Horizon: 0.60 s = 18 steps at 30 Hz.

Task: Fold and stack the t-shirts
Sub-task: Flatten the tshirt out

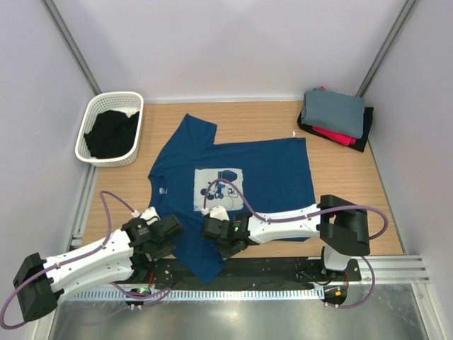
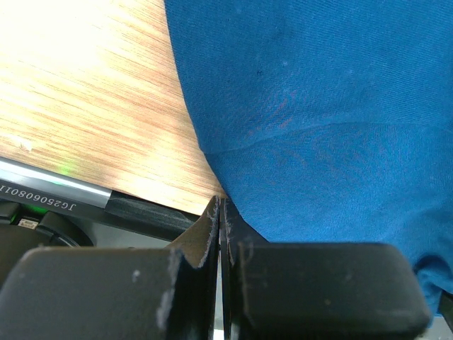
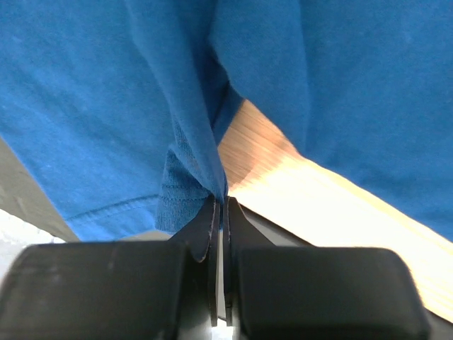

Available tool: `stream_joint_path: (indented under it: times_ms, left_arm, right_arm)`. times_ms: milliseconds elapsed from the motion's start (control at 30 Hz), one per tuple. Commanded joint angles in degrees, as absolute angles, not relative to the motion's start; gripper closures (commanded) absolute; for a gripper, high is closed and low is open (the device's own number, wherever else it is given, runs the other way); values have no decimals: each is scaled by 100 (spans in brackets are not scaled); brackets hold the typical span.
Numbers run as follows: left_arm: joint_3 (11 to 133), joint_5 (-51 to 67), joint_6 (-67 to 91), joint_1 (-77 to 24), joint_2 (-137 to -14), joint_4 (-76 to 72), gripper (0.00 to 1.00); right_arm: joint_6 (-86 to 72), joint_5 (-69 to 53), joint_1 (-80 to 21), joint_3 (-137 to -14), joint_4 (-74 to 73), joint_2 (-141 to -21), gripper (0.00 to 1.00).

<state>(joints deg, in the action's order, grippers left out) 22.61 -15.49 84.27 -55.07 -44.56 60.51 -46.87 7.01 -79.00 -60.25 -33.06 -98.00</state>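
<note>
Navy t-shirt lies flat and print-up on the bench, long axis running left to right: collar toward our left, hem toward our right, one sleeve pointing to the far wall and the other to the near edge. Both arms sit at that near sleeve. Right gripper is closed on a gathered pinch of blue cloth, with a hemmed strip hanging just beside its tips. Left gripper is fully closed right at the shirt's edge, where cloth meets bare wood; we cannot tell whether it nips any fabric. The body of the shirt spreads away from both grippers, toward the far side. We judge the next move to be an opening of both grippers, leaving the shirt where it is. The left arm is nearer the collar end and the right nearer the chest print. Folded stack, grey on top, waits well apart at the far right corner.
</note>
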Motion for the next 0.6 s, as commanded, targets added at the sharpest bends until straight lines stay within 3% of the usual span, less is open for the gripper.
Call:
stream_joint_path:
  times_ms: [0,433,567]
  left_arm:
    - [2391,-1828,8596,-5528,-4509,6170,100]
    - [2408,-1846,8666,-5528,-4570,6196,100]
    - [2434,-1846,8684,-5528,-4614,6205,99]
  right_arm:
    - [-4755,949,-7866,-5977,-3322,-9483,99]
    - [-4316,923,-7682,-5590,-3384,-9404,99]
    - [-4158,932,-7682,-5616,-3454,-9413,93]
